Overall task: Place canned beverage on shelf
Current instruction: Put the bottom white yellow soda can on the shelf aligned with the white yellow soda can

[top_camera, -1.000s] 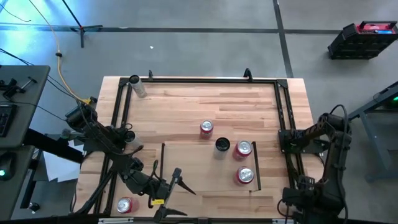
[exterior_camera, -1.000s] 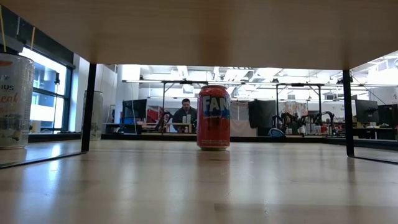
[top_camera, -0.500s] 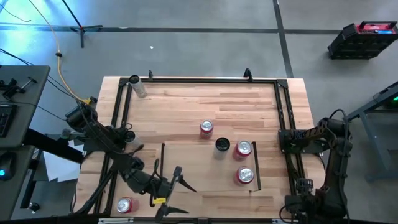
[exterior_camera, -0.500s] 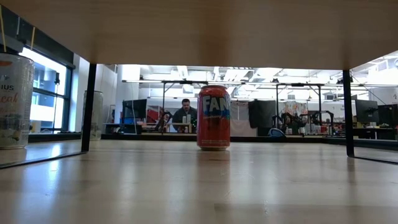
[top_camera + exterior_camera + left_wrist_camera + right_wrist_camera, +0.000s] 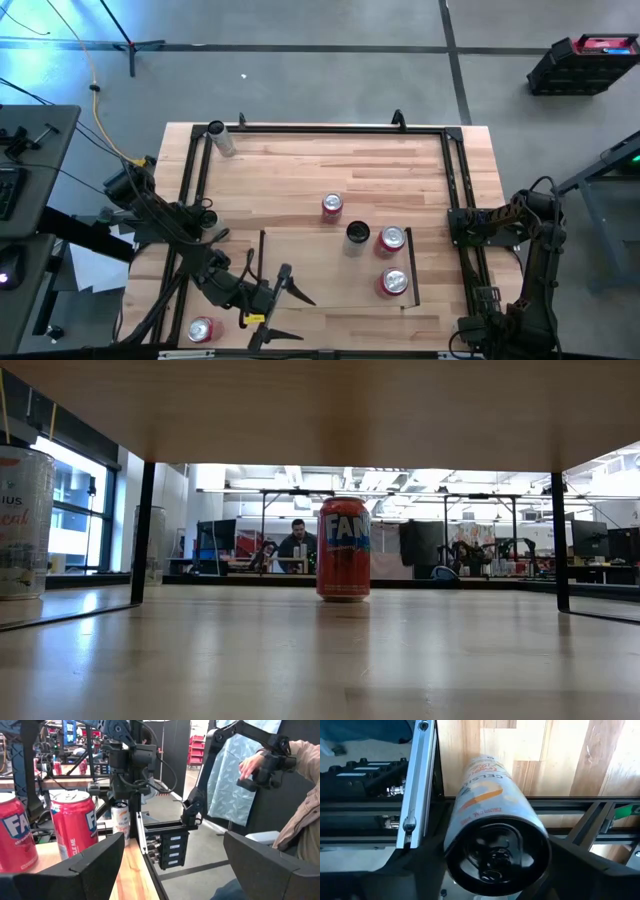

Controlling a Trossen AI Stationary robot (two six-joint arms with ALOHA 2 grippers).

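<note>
Now the right arm, out past the table's right edge, shifts a touch and its gripper draws in from its widest spread of a second ago: in its wrist view the dark fingers sit tight on both sides of a pale can, seen end-on over the black frame rail. That looks like the grab being made, so the carry to the shelf comes next, and from this angle I cannot tell whether the can is off its support yet. The shelf lies well away, toward the table's middle front, with a dark-topped can and two red cans near its right rail. The left gripper holds as it was, fingers spread wide and empty at the front-left, near a red can at the corner. Nothing on the shelf has moved.
</note>
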